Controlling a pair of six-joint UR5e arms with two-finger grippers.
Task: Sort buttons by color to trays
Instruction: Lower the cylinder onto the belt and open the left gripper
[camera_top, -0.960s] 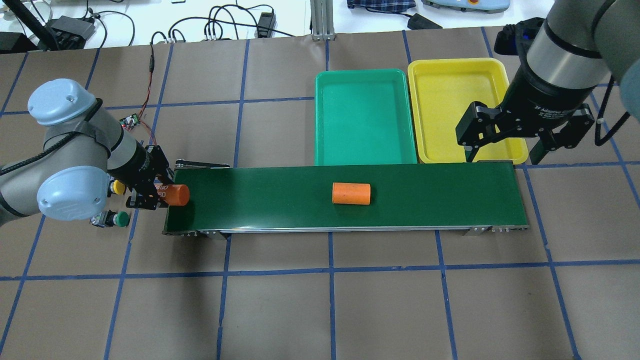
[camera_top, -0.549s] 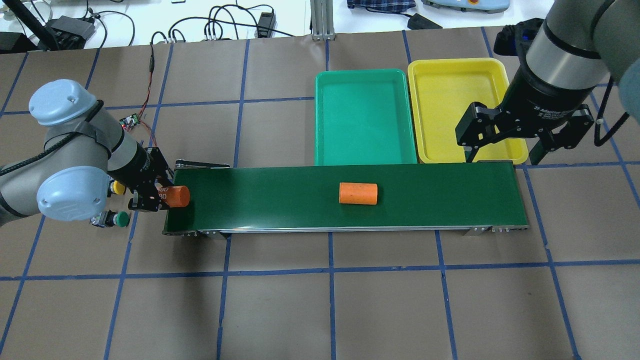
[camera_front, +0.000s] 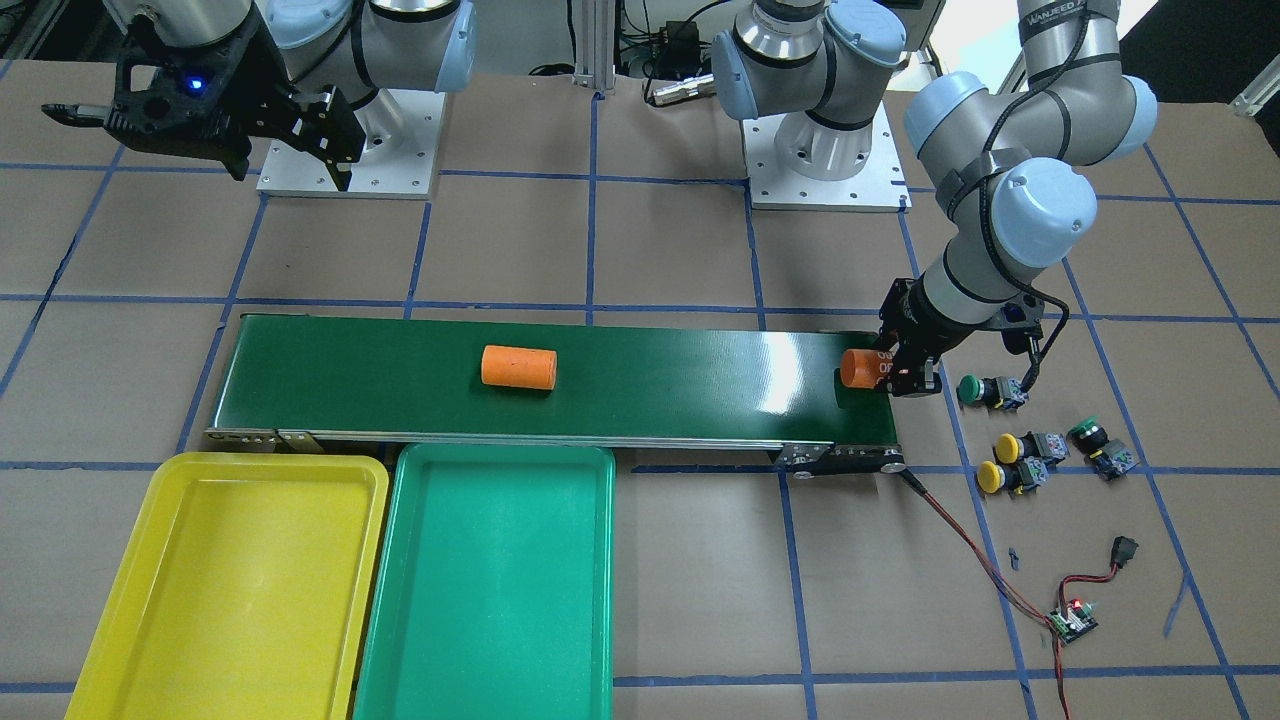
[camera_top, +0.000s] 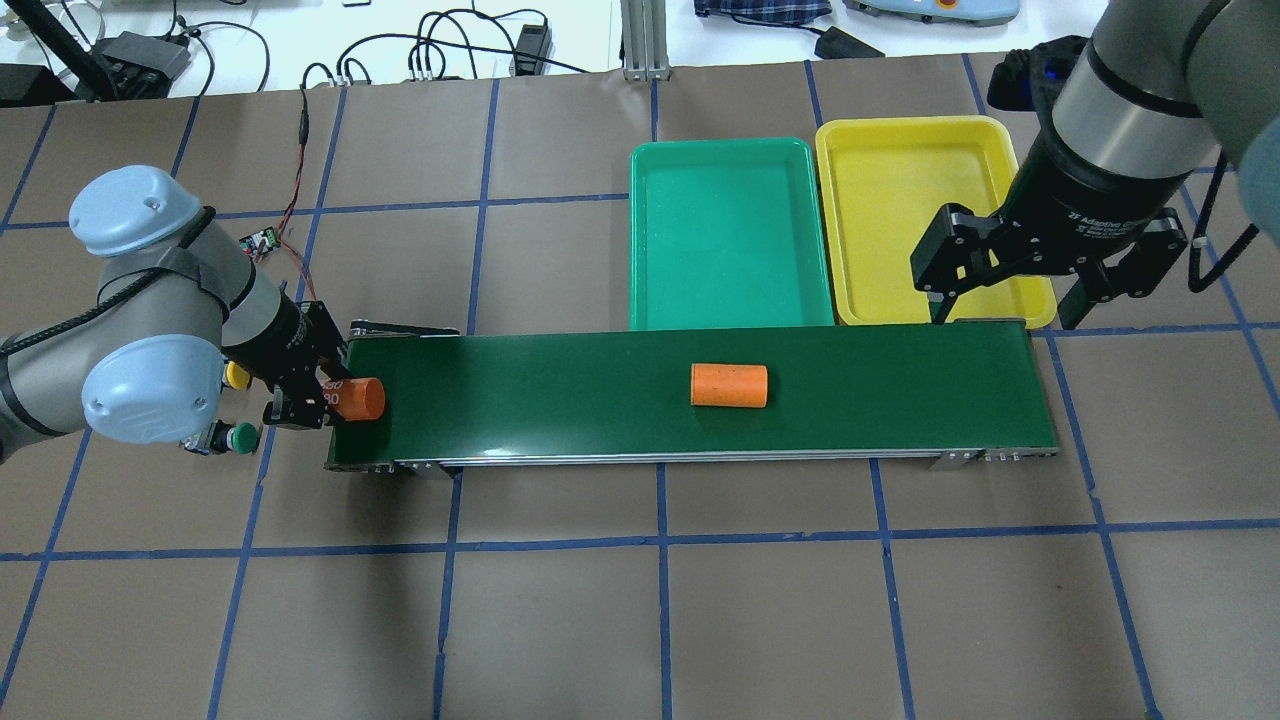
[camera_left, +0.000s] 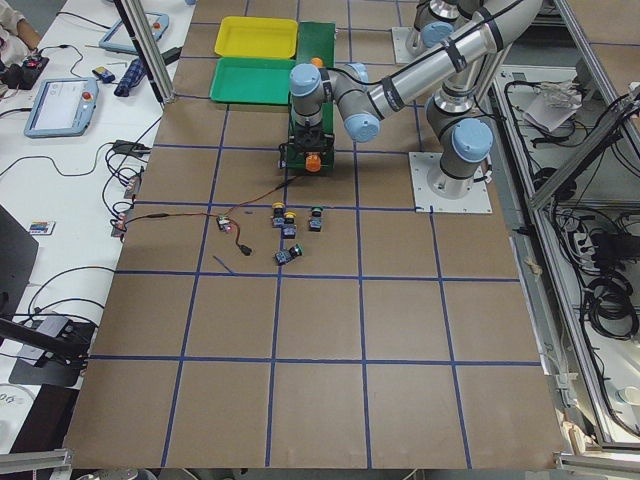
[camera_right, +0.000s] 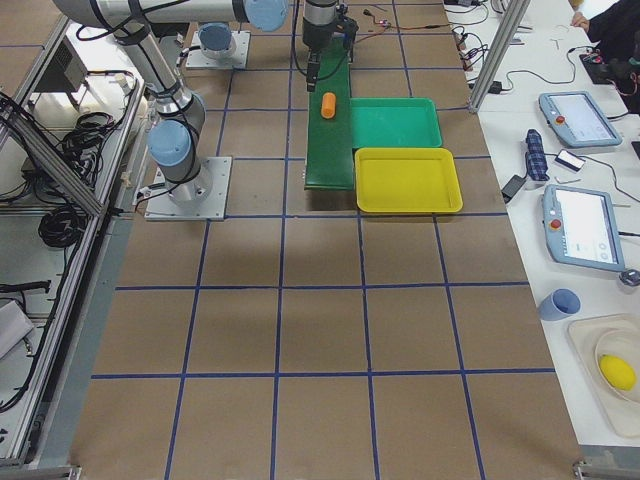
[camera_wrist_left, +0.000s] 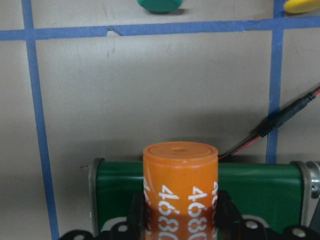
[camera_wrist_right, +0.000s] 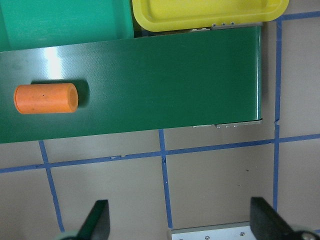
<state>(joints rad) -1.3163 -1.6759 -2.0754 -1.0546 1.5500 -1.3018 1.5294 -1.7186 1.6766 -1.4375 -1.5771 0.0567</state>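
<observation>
Plain cylinder (camera_top: 729, 385) advanced along belt (camera_top: 560, 400); left end effector (camera_top: 322, 398) grips printed cylinder (camera_top: 362, 398).

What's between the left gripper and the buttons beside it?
Nothing lies between them; the nearest green button sits just beside the left gripper. But the gripper is shut on the orange 4680 cylinder at the belt end, so it likely must release that first.

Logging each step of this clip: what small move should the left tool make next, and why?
Probably open and release. The left tool is shut on the printed orange cylinder, which lies over the end of the conveyor belt; the plain cylinder ahead leaves room.
</observation>
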